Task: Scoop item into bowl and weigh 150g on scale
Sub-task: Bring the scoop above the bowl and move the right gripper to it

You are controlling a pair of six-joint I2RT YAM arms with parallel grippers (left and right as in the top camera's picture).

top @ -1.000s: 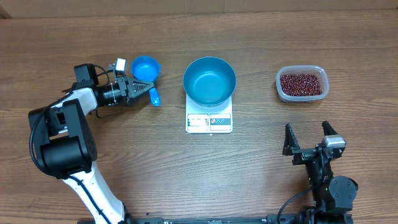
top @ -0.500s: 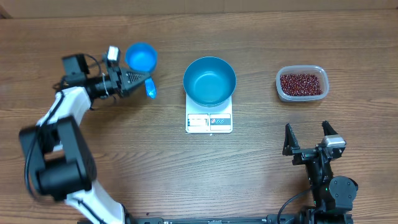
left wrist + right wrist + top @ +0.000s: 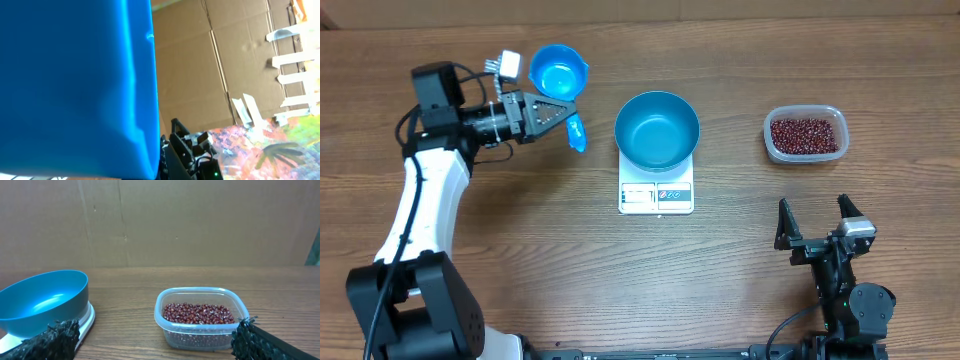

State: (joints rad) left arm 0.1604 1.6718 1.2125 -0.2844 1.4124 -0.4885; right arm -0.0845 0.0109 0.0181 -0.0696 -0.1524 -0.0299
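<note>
Wooden desk is carrying everything: the deep blue bowl is sitting empty on the white scale, and the beans are all lying in the clear tub, well right of the scale. Left of the scale, the left gripper is clamping the blue scoop by its handle (nothing scooped yet). The right gripper is idling wide apart.

White-and-black left arm — all-black right arm.
</note>
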